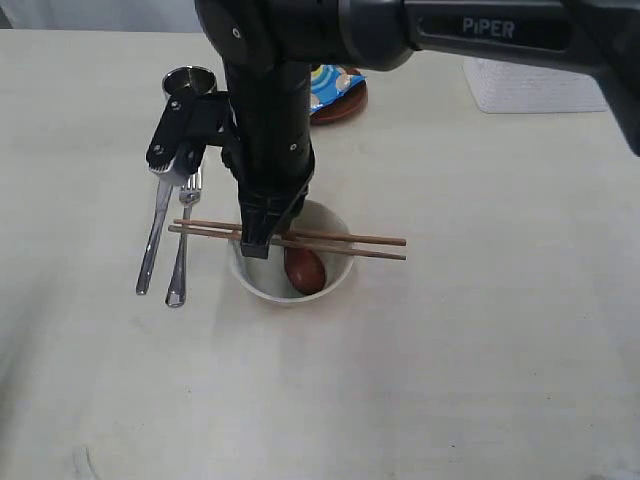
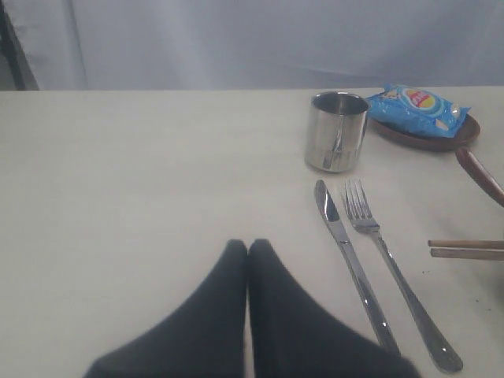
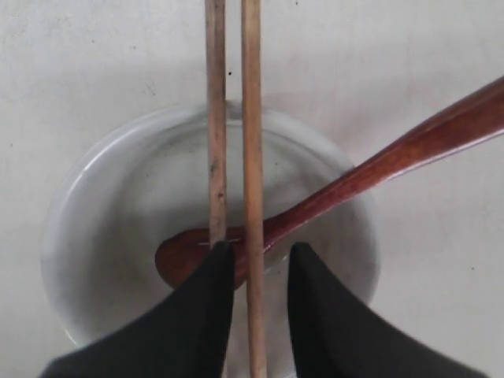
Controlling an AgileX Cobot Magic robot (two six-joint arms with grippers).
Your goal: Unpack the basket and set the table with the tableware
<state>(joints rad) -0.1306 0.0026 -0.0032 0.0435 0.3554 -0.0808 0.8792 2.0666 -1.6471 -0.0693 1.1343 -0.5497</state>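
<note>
Hanging over the white bowl [image 1: 338, 272] near the middle of the table [image 1: 500, 350], our right gripper [image 3: 258, 250] has its jaws parted. One of the two chopsticks [image 1: 350, 240] runs through the gap between the fingers, and we see no squeeze on it; the other lies just beside one fingertip. Both chopsticks rest across the bowl's rim, side by side, running left to right and sticking out past both edges. The reddish-brown wooden spoon [image 3: 378, 165] sits with its head down in the bowl and its handle leaning out over the rim.

Just left of the bowl, the steel knife [image 2: 346, 244] and fork [image 2: 386, 252] lie flat and parallel, the knife on the outer left, their working ends pointing far. Beyond them the steel cup [image 2: 336, 132] stands upright. To its right, on the far side, the small brown plate [image 2: 417, 140] carries a blue chip bag [image 2: 417, 106]. The white basket [image 1: 530, 88] sits at the far right, well apart from the place setting.

Our left gripper [image 2: 248, 248] is pressed closed on nothing, above bare table.
</note>
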